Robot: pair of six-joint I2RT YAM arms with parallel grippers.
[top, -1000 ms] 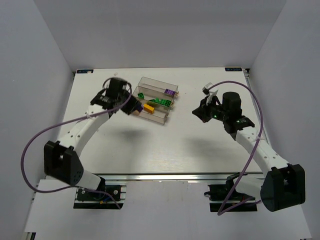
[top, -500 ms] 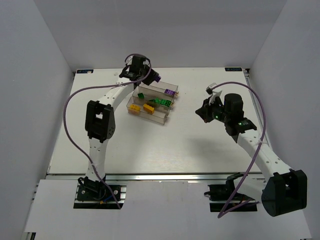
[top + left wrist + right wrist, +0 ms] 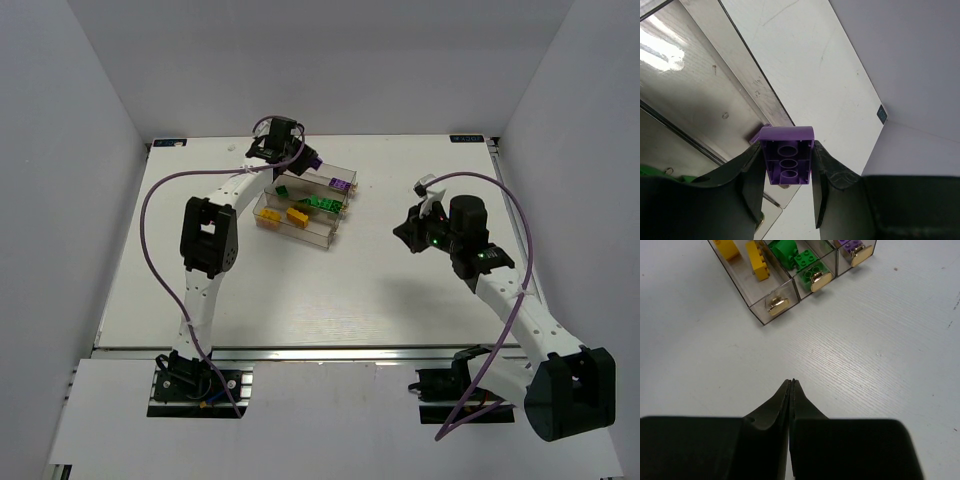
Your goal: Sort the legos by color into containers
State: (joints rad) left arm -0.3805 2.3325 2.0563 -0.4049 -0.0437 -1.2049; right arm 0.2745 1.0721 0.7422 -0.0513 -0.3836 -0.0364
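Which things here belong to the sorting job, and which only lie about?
Job: purple studded plastic brick in left end effector; three joined clear plastic bins; yellow bricks, green bricks, purple brick inside.
Lying about: small corner labels on white table.

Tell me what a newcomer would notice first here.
The left gripper pinches a purple brick over the far edge of the clear three-bin container. Inside, yellow bricks, green bricks and a second purple brick lie sorted by bin. The right gripper hangs shut over bare table to its right.
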